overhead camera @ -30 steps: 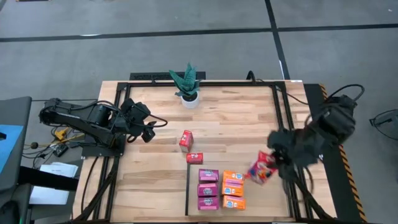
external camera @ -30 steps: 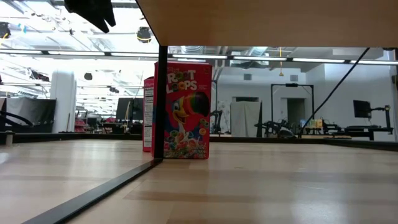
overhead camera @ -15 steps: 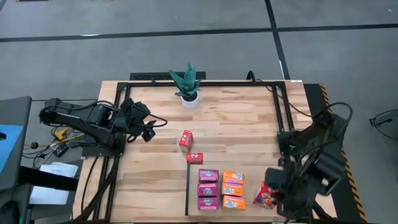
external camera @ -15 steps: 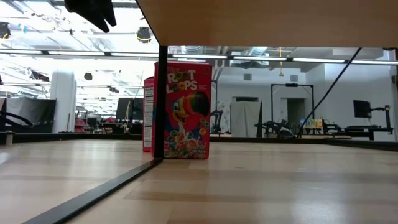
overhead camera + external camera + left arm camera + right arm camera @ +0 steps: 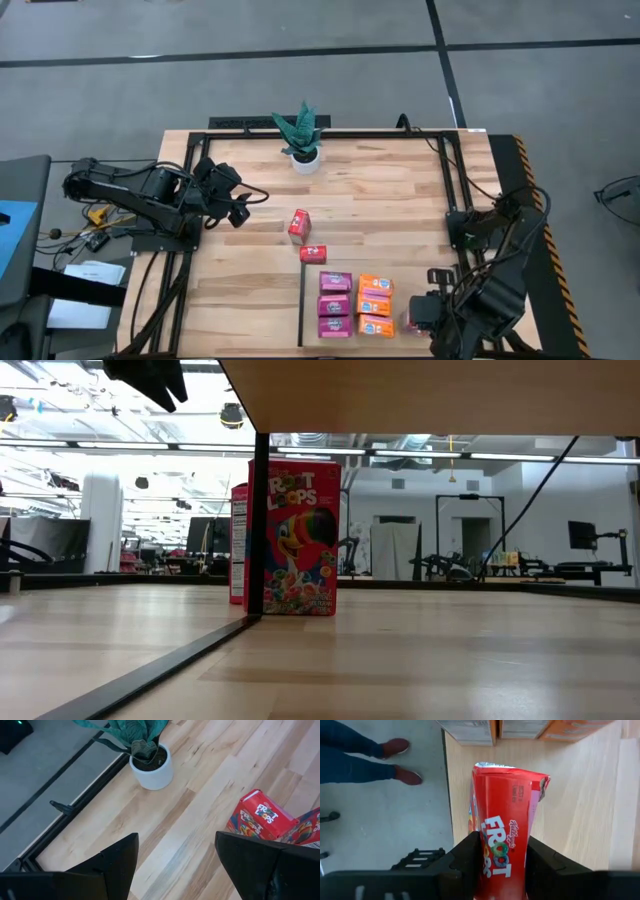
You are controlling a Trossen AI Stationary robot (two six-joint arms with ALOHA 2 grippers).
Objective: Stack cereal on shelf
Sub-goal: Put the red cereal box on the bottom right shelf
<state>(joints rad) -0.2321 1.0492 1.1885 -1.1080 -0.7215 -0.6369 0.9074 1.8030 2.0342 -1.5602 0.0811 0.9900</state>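
My right gripper point(image 5: 420, 318) hangs near the table's near edge, just right of the orange cereal boxes point(image 5: 375, 305), and is shut on a red cereal box point(image 5: 502, 815). Magenta boxes point(image 5: 334, 303) lie beside the orange ones on the shelf point(image 5: 420, 275), right of its black strip point(image 5: 302, 300). Two more red boxes sit beyond the strip's far end, both standing point(image 5: 299, 224). My left gripper point(image 5: 240, 212) waits open at the table's left, above the wood. My right gripper pinches the red box between its two fingers point(image 5: 470, 855), on two opposite faces at the end nearest the wrist point(image 5: 500, 862). The fingers come from above, pointing steeply down. The box hangs below them, its crumpled far end point(image 5: 512, 770) lowest, over the table's near edge.
A potted green plant point(image 5: 302, 140) stands at the far edge. A person's shoes point(image 5: 395, 750) show on the floor just past the near edge. Black frame rails point(image 5: 455, 200) run along the table's right side. Bare wood lies between the plant and the boxes.
My right gripper has carried the red box toward the table's near edge and downward, rolling as it went. The box, earlier tilted with its printed face showing beside the orange boxes, now hangs almost hidden under the gripper.
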